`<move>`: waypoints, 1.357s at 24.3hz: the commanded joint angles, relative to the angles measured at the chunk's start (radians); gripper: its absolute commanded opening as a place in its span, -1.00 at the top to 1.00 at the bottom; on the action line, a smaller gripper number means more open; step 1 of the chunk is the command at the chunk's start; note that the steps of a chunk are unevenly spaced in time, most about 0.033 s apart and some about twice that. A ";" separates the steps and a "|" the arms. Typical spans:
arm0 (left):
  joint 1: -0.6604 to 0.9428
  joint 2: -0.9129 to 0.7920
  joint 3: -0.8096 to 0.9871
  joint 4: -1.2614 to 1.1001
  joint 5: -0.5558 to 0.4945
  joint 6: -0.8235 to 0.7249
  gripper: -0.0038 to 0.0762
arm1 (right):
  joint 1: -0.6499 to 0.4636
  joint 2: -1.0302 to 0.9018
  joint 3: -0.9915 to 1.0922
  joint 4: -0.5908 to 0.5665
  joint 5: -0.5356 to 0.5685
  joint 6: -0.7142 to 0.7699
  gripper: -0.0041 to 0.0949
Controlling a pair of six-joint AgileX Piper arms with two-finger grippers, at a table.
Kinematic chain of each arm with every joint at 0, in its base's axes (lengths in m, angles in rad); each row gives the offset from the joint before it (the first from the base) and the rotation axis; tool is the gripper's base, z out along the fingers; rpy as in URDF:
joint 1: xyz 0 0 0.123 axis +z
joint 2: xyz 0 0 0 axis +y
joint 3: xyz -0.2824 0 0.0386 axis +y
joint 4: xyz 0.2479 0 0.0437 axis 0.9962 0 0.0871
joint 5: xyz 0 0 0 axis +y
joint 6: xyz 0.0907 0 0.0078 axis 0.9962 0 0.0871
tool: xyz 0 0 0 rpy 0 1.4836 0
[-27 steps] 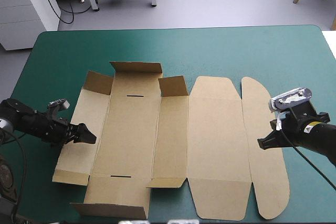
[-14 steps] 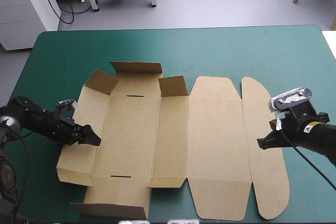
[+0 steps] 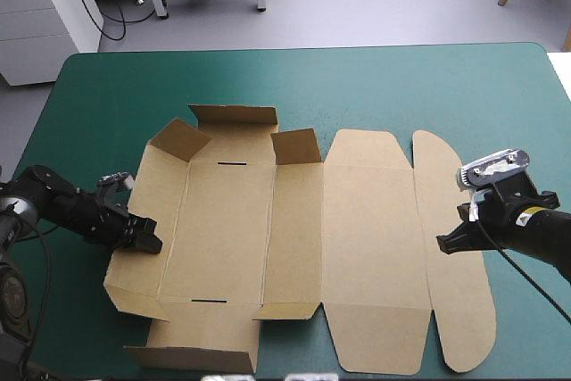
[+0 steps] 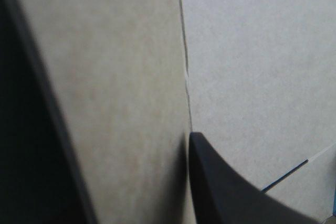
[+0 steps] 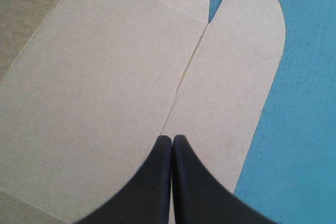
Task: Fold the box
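Brown board, the box (image 3: 294, 247), lies spread on the teal-green table (image 3: 375, 86) between the two grippers, most of it flat. In the high view the left gripper (image 3: 153, 244) sits at the box's left wall (image 3: 143, 211), about halfway along it, and that wall tilts up off the table. Beyond this gripper, toward the far edge, a corner flap (image 3: 178, 138) stands partly raised. The right gripper (image 3: 442, 244) points at the rounded flap (image 3: 455, 292) at the box's other end, its tip over the flap's inner edge. Whether it touches the board cannot be told there.

In the left wrist view, the wall fills the space beside the gripper. One black finger (image 4: 226, 192) lies on the inner side, its tip at the crease where wall meets floor. The wall hides the other finger, so the grip looks narrow, still closing on the wall. A thin dark slot (image 4: 283, 174) shows in the floor beside the finger.

In the right wrist view, the fingers press together in one pointed arch and hold nothing. The tip sits at the crease between the rounded flap and the wide panel (image 5: 94, 87) next to it. Bare table lies just beside the flap.
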 commanded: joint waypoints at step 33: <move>-0.937 0.007 -0.682 0.983 -0.342 -0.174 0.93 | -0.009 -0.011 -0.177 0.021 -0.055 0.016 0.96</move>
